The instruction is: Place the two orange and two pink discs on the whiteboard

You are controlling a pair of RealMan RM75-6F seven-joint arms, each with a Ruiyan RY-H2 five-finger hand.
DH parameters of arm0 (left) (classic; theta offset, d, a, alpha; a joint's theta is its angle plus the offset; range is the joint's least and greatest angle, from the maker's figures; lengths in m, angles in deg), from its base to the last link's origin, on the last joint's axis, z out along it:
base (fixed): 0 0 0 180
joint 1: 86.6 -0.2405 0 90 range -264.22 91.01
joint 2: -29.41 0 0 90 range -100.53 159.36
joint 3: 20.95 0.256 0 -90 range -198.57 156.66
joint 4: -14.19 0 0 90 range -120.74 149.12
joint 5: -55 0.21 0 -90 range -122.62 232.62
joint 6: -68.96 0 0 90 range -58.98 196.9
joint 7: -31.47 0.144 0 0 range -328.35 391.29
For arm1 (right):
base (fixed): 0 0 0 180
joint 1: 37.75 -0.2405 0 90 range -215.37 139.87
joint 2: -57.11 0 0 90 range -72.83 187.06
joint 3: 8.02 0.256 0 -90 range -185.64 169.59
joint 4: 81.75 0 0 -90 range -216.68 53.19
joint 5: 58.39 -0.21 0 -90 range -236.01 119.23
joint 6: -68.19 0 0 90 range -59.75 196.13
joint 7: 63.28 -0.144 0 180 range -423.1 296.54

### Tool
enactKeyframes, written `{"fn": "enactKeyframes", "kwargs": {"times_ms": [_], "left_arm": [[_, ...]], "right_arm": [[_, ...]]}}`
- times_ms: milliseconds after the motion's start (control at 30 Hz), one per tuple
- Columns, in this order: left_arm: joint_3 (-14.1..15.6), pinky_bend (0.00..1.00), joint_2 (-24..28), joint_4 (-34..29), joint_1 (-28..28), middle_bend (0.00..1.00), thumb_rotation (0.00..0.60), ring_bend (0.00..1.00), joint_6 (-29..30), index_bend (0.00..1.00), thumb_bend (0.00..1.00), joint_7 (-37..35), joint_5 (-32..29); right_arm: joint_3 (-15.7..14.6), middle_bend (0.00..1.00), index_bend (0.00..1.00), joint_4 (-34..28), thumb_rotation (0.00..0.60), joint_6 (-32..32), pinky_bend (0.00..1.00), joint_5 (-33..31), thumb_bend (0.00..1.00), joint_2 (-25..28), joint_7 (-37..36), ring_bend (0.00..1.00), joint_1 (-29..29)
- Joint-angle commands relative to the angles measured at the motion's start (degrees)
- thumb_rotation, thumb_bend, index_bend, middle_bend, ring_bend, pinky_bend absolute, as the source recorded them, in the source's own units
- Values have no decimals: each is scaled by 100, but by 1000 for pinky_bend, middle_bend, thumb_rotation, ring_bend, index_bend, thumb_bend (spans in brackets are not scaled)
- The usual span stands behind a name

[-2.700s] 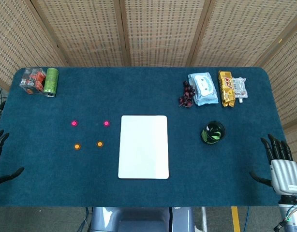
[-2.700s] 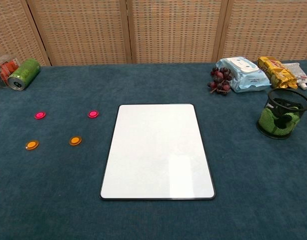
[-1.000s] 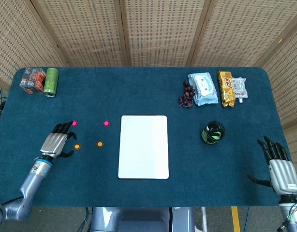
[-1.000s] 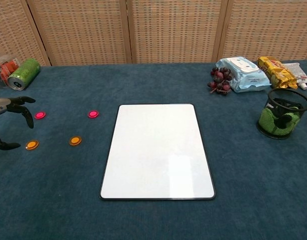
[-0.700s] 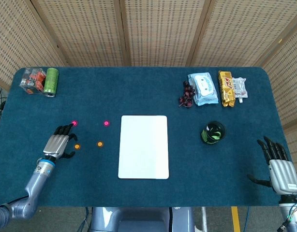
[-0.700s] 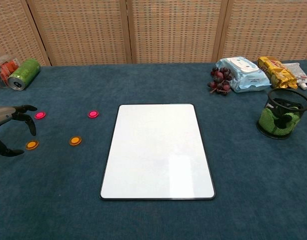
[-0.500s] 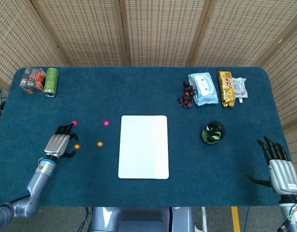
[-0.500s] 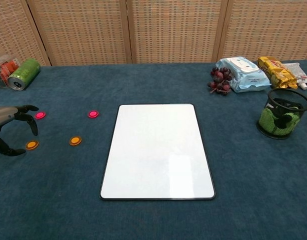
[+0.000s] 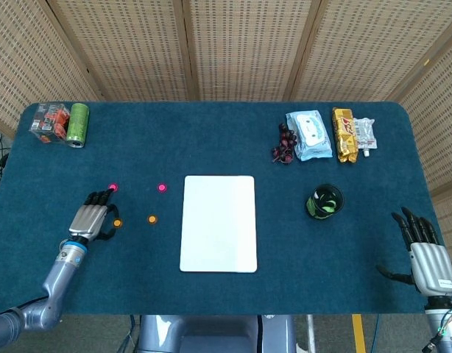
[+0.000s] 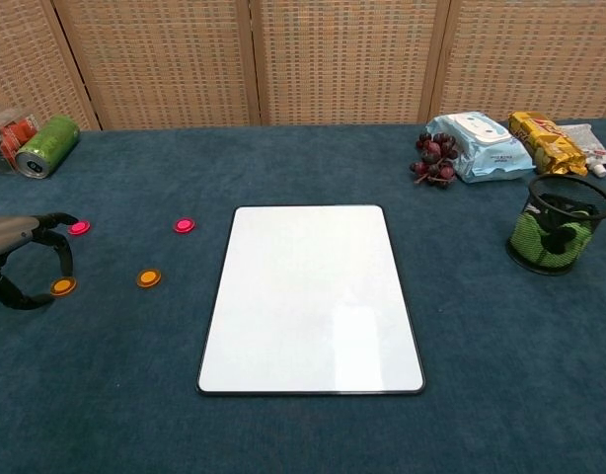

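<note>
Two pink discs [image 9: 113,187] [image 9: 162,187] and two orange discs [image 9: 117,223] [image 9: 152,219] lie on the blue cloth left of the whiteboard [image 9: 219,223]. The board is bare. My left hand [image 9: 90,217] hovers palm down beside the left pair, fingertips close to the left pink disc [image 10: 79,227]. In the chest view this left hand [image 10: 22,262] arches thumb and fingers around the left orange disc [image 10: 62,286]; I cannot tell whether it touches. It holds nothing. My right hand [image 9: 428,257] hovers spread at the table's right edge, far from the discs.
A green can [image 9: 78,124] and a clear box [image 9: 49,121] lie at the back left. Grapes [image 9: 283,143], a wipes pack [image 9: 308,134] and snack packets [image 9: 345,134] lie at the back right. A black mesh cup [image 9: 325,201] stands right of the whiteboard.
My left hand came in from the table's left edge to the left discs, then sank and curled its fingers towards the left orange disc. The right hand barely shifted.
</note>
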Motion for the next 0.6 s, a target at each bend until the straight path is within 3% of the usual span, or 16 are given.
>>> {"fn": "enactKeyframes", "kwargs": {"times_ms": [33,367,600], "left_arm": [[4,0,-8,6,5,0,600,0,12,454,348,-18,17],[-1,0,18,-50,15,0,600,0,93,474,347,-19,26],[-87,0,278,-513,17,0,600,0,342,474,343,-14,145]], "right_arm": [[0,0,21,1,600,0,0,1,0,1,-2,0,-1],[-1,0,21,-4,600,4,0,-4,0,6,-21,0,-2],[-4,0,21,-4,600,6,0,-4,0,8,-28,0,-3]]}}
